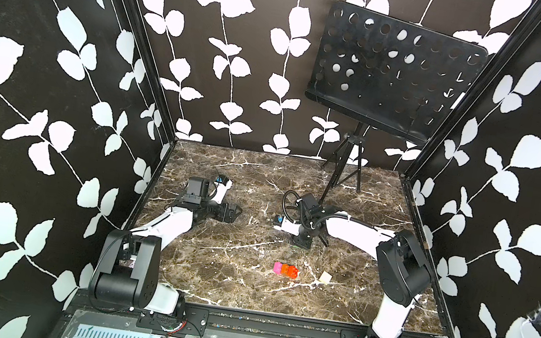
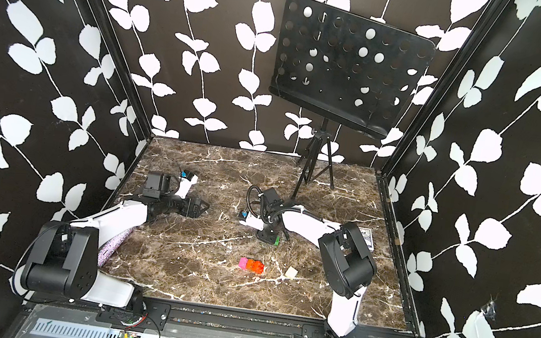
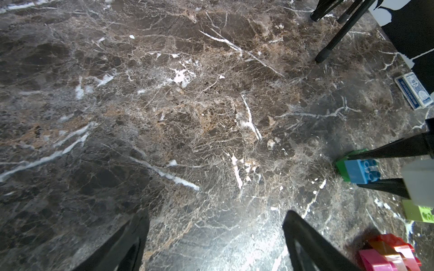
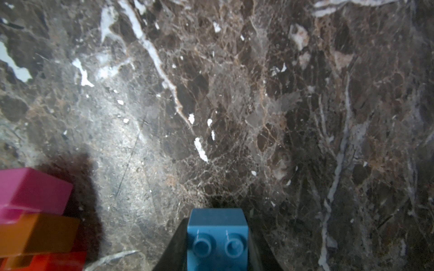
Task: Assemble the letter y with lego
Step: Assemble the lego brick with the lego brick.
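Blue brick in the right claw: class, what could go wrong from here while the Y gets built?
1. The right claw pinches the blue brick by its sides, with the green brick right beside it; pressing could twist it or make it slip.
2. The pink, orange and red stem lies loose nearby; a swinging arm could knock it.
3. The left claw is open and holds nothing, so nothing braces the parts.

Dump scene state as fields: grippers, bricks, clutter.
left gripper: open, empty, over bare table
right gripper: shut on blue brick
green brick: flush against blue brick
stem: pink plus orange and red, joined, lying on table
cream brick: loose, beside stem
clutter: card box, music stand
build: stem, cream brick and blue-green pair not yet joined
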Available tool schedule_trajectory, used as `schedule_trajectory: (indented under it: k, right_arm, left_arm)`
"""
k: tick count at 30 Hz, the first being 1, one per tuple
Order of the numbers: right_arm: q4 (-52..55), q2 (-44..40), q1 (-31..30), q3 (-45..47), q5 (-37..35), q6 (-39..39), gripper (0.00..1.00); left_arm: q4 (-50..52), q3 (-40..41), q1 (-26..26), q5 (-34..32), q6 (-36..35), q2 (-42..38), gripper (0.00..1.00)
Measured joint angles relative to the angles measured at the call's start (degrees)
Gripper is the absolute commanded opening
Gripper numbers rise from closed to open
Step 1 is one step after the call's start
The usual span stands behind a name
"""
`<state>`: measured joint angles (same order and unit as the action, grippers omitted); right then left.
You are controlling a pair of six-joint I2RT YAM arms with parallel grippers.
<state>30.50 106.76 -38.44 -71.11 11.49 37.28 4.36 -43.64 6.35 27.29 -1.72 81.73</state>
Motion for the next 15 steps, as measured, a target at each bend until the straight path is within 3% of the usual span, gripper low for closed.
schedule_trajectory:
  k: [15]
  right_arm:
    - [0.0,-0.1,0.1,0.1,-0.1,-0.4,0.26]
  left_arm:
    - [0.0,0.0,0.0,0.4,0.3,0.0,0.91]
